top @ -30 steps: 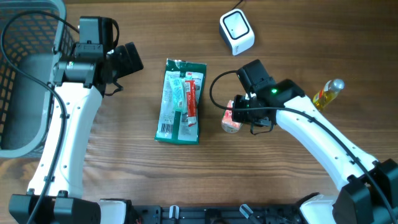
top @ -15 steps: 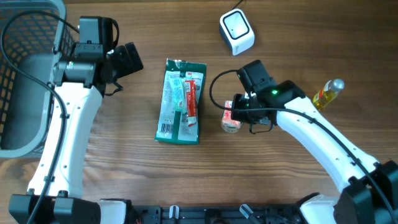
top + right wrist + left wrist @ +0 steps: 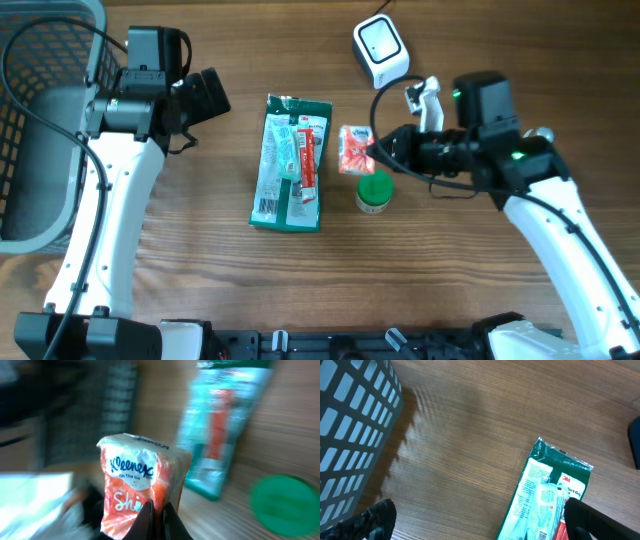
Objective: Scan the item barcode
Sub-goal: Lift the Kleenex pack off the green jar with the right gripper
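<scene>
— What sits nearest the right wrist camera?
— A tissue pack (image 3: 142, 487) in orange and white wrap, printed "Kleenex On The Go". The right fingers (image 3: 146, 519) are pinched shut on its lower edge, holding it up off the counter (image 3: 200, 250).
— And beyond it?
— From overhead, a green lid (image 3: 375, 190) at its 5 o'clock, a green packet (image 3: 290, 163) marked "3M" at 9, and a white scanner (image 3: 381, 50) at 1. The left fingers (image 3: 375, 517) are spread wide.
</scene>
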`<state>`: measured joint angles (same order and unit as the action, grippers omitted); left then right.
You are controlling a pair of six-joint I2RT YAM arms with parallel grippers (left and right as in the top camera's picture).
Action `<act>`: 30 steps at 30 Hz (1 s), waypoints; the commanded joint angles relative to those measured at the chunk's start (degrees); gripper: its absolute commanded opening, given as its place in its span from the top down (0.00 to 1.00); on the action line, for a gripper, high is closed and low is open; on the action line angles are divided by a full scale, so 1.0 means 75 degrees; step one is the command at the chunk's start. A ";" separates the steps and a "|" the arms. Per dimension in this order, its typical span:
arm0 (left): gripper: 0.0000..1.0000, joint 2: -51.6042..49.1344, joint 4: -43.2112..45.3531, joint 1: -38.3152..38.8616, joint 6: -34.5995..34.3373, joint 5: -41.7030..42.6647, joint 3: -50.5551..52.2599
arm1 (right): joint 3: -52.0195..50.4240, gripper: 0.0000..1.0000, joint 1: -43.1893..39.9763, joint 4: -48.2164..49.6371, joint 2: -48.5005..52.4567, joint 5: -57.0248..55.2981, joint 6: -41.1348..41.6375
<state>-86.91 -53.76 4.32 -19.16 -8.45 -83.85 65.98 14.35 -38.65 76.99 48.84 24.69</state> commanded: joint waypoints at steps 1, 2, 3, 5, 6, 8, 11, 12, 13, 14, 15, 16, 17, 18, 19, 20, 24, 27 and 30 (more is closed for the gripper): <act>0.00 -0.0020 0.0020 -0.0041 0.0096 0.0067 -0.0064 | 0.0172 0.96 -0.0460 0.0323 -0.0146 0.4028 -0.0927; 0.00 -0.0020 0.0017 -0.0041 0.0096 0.0067 -0.0064 | 0.0172 0.96 -0.0536 0.0350 -0.0146 0.4296 -0.0956; 0.00 -0.0020 0.0020 -0.0041 0.0096 0.0064 -0.0064 | 0.0172 0.96 -0.0621 0.0347 -0.0146 0.4546 -0.1035; 0.00 -0.0020 0.0017 -0.0041 0.0096 0.0067 -0.0064 | 0.0157 0.96 -0.0729 0.0338 -0.0146 0.4913 -0.1218; 0.00 -0.0020 0.0020 -0.0041 0.0096 0.0067 -0.0064 | 0.0152 0.96 -0.0761 0.0277 -0.0146 0.5161 -0.1341; 0.00 -0.0020 0.0020 -0.0041 0.0096 0.0067 -0.0064 | 0.0152 0.96 -0.0781 0.0178 -0.0149 0.5887 -0.1716; 0.00 -0.0020 0.0020 -0.0041 0.0096 0.0064 -0.0064 | 0.0152 0.96 -0.0781 0.0169 -0.0172 0.5887 -0.1754; 0.00 -0.0020 0.0020 -0.0041 0.0096 0.0064 -0.0064 | 0.0152 0.96 -0.0781 0.0163 -0.0172 0.5887 -0.1754; 0.00 -0.0020 0.0017 -0.0041 0.0096 0.0067 -0.0064 | 0.0152 0.95 -0.0781 0.0146 -0.0172 0.5887 -0.1754; 0.00 -0.0020 0.0020 -0.0041 0.0096 0.0067 -0.0064 | 0.0152 0.96 -0.0781 0.0131 -0.0172 0.5887 -0.1754; 0.00 -0.0020 0.0017 -0.0041 0.0096 0.0067 -0.0064 | 0.0152 0.96 -0.0781 0.0108 -0.0172 0.5887 -0.1757; 0.00 -0.0020 0.0020 -0.0041 0.0096 0.0067 -0.0064 | 0.0152 0.96 -0.0781 0.0085 -0.0172 0.5887 -0.1763; 0.00 -0.0020 0.0017 -0.0041 0.0096 0.0067 -0.0064 | 0.0152 0.96 -0.0781 0.0050 -0.0172 0.5887 -0.1813; 0.00 -0.0020 0.0017 -0.0041 0.0096 0.0067 -0.0064 | 0.0152 0.96 -0.0781 -0.0017 -0.0172 0.5887 -0.1891; 0.00 -0.0020 0.0017 -0.0041 0.0096 0.0067 -0.0064 | 0.0152 0.96 -0.0781 -0.0085 -0.0172 0.5872 -0.1897; 0.00 -0.0020 0.0017 -0.0041 0.0096 0.0067 -0.0064 | 0.0152 0.96 -0.0781 -0.0160 -0.0172 0.5869 -0.1903; 0.00 -0.0020 0.0017 -0.0041 0.0096 0.0067 -0.0064 | 0.0152 0.96 -0.0781 -0.0251 -0.0172 0.5875 -0.1891; 0.00 -0.0020 0.0017 -0.0041 0.0096 0.0067 -0.0064 | 0.0152 0.96 -0.0764 -0.0408 -0.0172 0.5872 -0.1926; 0.00 -0.0020 0.0020 -0.0041 0.0096 0.0067 -0.0064 | 0.0149 0.96 -0.0702 -0.0731 -0.0172 0.5872 -0.2407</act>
<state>-86.91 -53.76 4.32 -19.16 -8.43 -83.85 66.04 8.80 -42.46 76.90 89.34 11.33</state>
